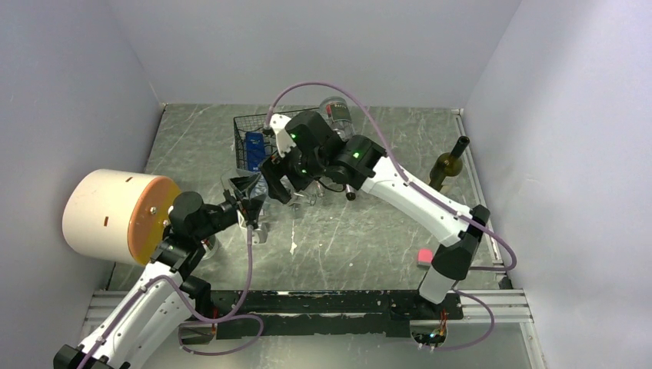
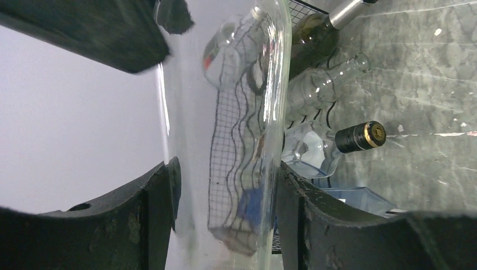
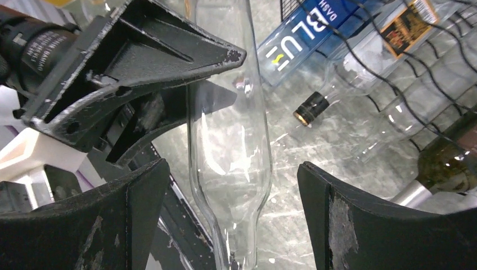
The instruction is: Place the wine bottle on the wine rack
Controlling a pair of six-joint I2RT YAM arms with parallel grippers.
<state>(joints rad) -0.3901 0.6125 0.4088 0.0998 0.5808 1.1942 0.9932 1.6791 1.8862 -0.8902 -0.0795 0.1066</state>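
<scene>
**Clear wine bottle held in front of the rack, second gripper open around it**

The left gripper is clamped on a clear glass wine bottle. Its two black fingers press against opposite sides of the glass body. The bottle is not on the wine rack. It is held just in front of the rack's near side, toward the arm bases. In the left wrist view the rack's wavy black mesh shows through the glass.

The right gripper sits around the same bottle with its fingers spread apart. A gap shows between each finger and the glass, so neither one touches it. Between these fingers the bottle tapers from shoulder into neck.

Other things already lie in the rack:
- a blue-labelled container
- a black-capped bottle, its neck pointing out of the rack's front
- a dark olive bottle with a silver neck

Well to the right of the rack, an upright green bottle stands on the table. A small pink block lies to the right of the rack and much nearer the arm bases. To the left of the rack and nearer the bases, a cream cylinder with an orange end face sits beside the left arm.
</scene>
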